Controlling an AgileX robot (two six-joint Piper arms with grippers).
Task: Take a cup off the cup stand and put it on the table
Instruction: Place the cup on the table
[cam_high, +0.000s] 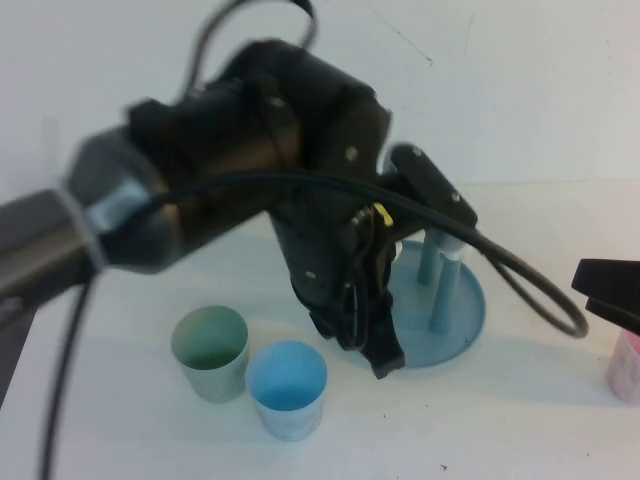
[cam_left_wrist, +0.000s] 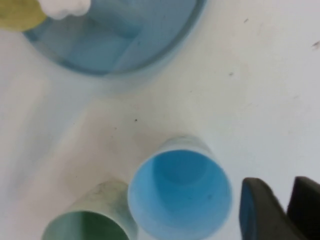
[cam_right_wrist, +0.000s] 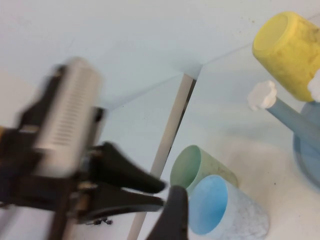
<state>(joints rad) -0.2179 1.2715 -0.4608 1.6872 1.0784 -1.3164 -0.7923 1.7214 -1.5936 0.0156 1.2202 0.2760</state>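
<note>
The light blue cup (cam_high: 287, 388) stands upright on the white table (cam_high: 480, 420), mouth up, touching the pale green cup. It also shows in the left wrist view (cam_left_wrist: 180, 196) and the right wrist view (cam_right_wrist: 227, 212). The blue cup stand (cam_high: 445, 310) is behind and to its right, with bare pegs showing; its base shows in the left wrist view (cam_left_wrist: 115, 35). My left gripper (cam_high: 380, 358) points down between the cup and the stand. Its fingers (cam_left_wrist: 260, 210) are empty, a narrow gap apart, just beside the cup. My right gripper (cam_high: 585, 290) hovers at the right edge, away from the stand.
A pale green cup (cam_high: 210, 352) stands upright left of the blue cup. A yellow cup (cam_right_wrist: 290, 50) hangs upside down on a stand peg beside a white flower cap (cam_right_wrist: 262, 95). A pink object (cam_high: 628, 365) sits at the right edge. The left arm hides the stand's left part.
</note>
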